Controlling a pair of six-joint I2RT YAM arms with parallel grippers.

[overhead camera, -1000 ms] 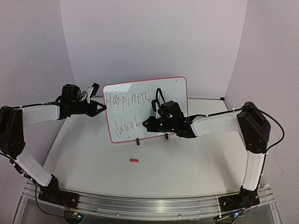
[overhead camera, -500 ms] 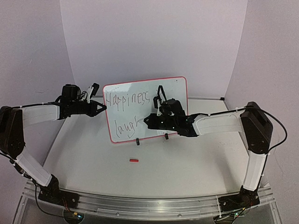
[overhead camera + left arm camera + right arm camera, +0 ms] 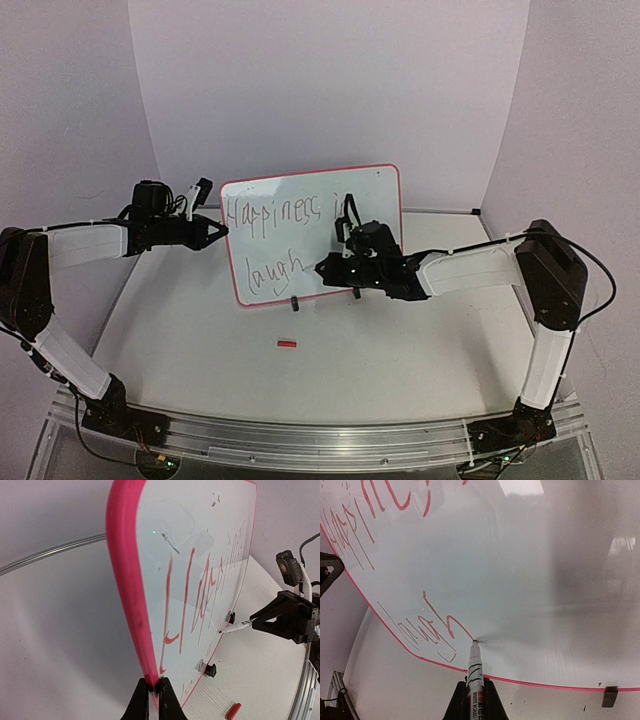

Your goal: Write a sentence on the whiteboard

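Observation:
The whiteboard (image 3: 372, 190), white with a thin red frame, stands upright on two small black feet at the table's middle. The sentence (image 3: 272, 212) reads "Happiness in" on top and "laugh" (image 3: 274, 271) below, partly written. My left gripper (image 3: 221, 231) is shut on the board's left edge; the left wrist view shows the red frame (image 3: 125, 570) pinched between its fingers. My right gripper (image 3: 322, 268) is shut on a white marker (image 3: 474, 672) whose tip touches the board just after "laugh" (image 3: 432, 630). The marker also shows in the left wrist view (image 3: 235, 627).
A small red marker cap (image 3: 287, 344) lies on the table in front of the board; it also shows in the left wrist view (image 3: 232, 711). The flat white backdrop wall stands close behind the board. The metal rail (image 3: 300, 440) runs along the near edge.
My right gripper has moved right and slightly down along the lower line with the marker, adding the end of "laugh". The left arm and board have not moved.

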